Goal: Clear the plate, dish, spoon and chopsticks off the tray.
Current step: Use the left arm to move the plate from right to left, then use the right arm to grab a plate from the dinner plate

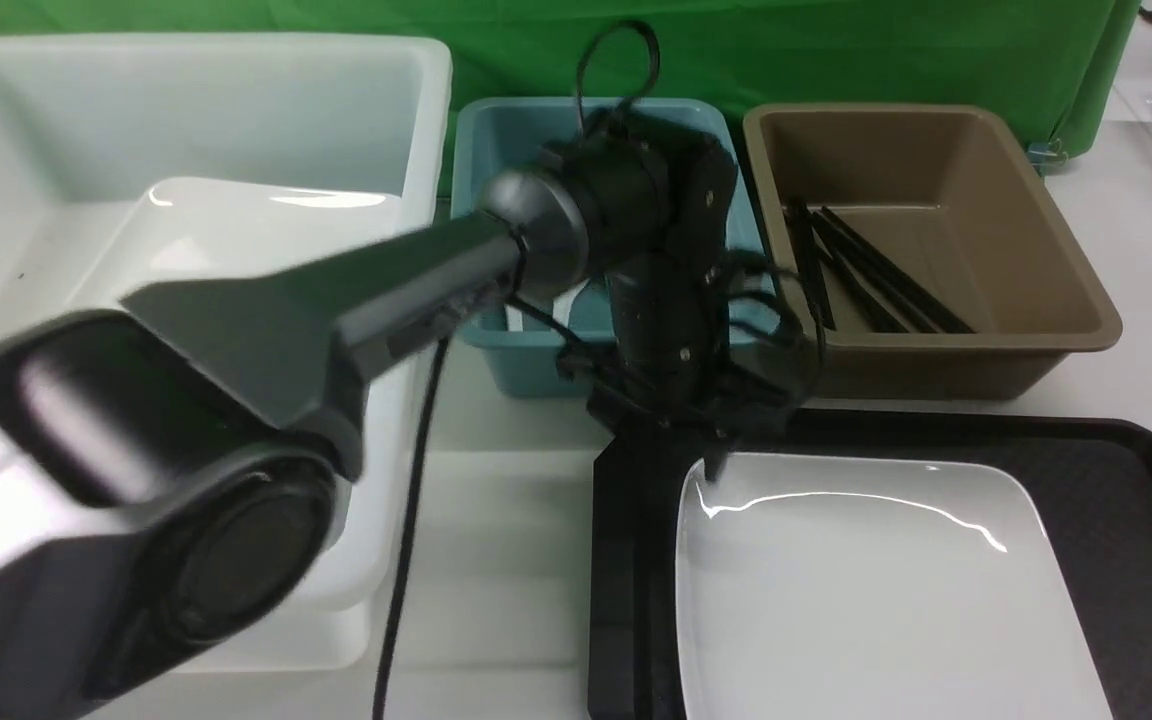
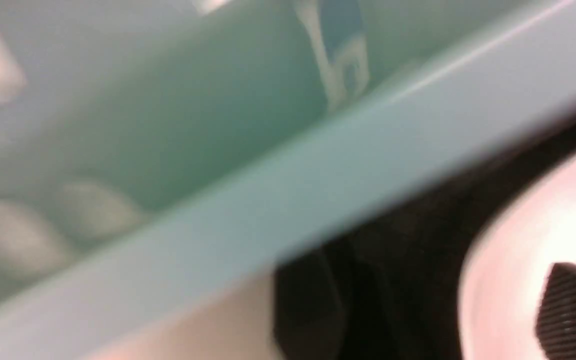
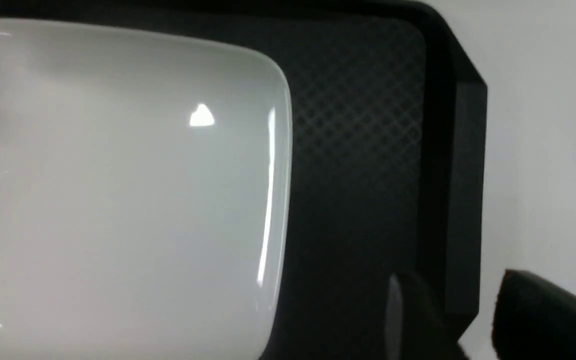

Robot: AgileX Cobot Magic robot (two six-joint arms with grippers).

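The left arm (image 1: pixel 336 310) bars the front of the blue bin (image 1: pixel 526 140) — free passage only over the bare tray (image 1: pixel 1116 500), right of the plate (image 1: pixel 866 590).

blurred | blue bin (image 2: pixel 288 190) rim | tray (image 2: pixel 398 280) beside | fingers (image 2: pixel 575 312) over plate (image 2: pixel 528 235)

Bright even overhead light in front view, glare streaks on plate (image 1: pixel 876 590), near left arm (image 1: pixel 266 330) out of focus, left wrist view smeared by blur, right wrist view dim, soft.
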